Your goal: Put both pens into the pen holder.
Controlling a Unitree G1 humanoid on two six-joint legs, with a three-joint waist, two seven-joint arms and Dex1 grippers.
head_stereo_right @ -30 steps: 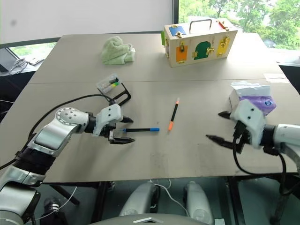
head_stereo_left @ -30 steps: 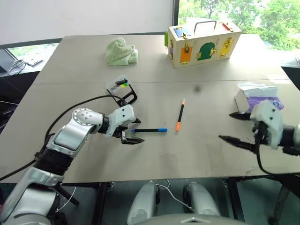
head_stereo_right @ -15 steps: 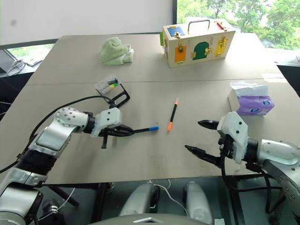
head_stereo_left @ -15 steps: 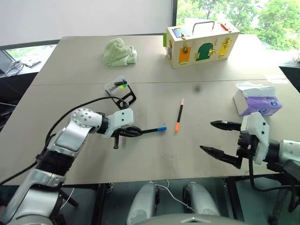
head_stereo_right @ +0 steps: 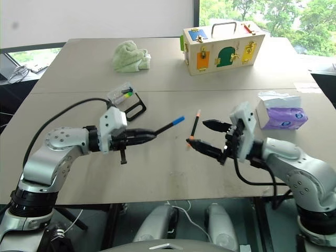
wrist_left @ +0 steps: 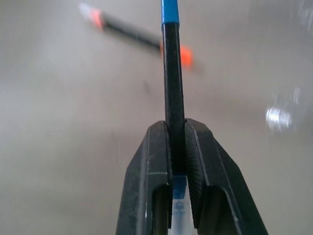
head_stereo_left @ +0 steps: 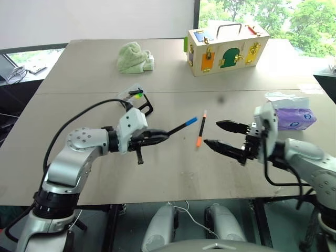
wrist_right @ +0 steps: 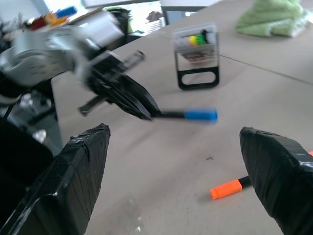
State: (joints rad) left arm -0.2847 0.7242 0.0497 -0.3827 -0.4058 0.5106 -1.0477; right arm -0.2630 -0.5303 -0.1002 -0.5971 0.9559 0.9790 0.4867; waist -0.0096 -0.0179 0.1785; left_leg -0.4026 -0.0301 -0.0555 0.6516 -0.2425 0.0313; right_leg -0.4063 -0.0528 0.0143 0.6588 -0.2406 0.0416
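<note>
Now the left gripper, pinched on the blue-ended pen, has lifted it off the table, right gripper spread wide, leaving 2 pens outside the pen holder.

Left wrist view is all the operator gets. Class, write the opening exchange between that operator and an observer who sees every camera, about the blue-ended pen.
Operator: My left claw grips the blue-ended pen. Where is the pen holder?
Observer: It stands on the table, just beyond the left claw.
Operator: And the right claw?
Observer: It is open, its tips facing the pen's blue end, close to the orange-ended pen lying on the table.
</note>
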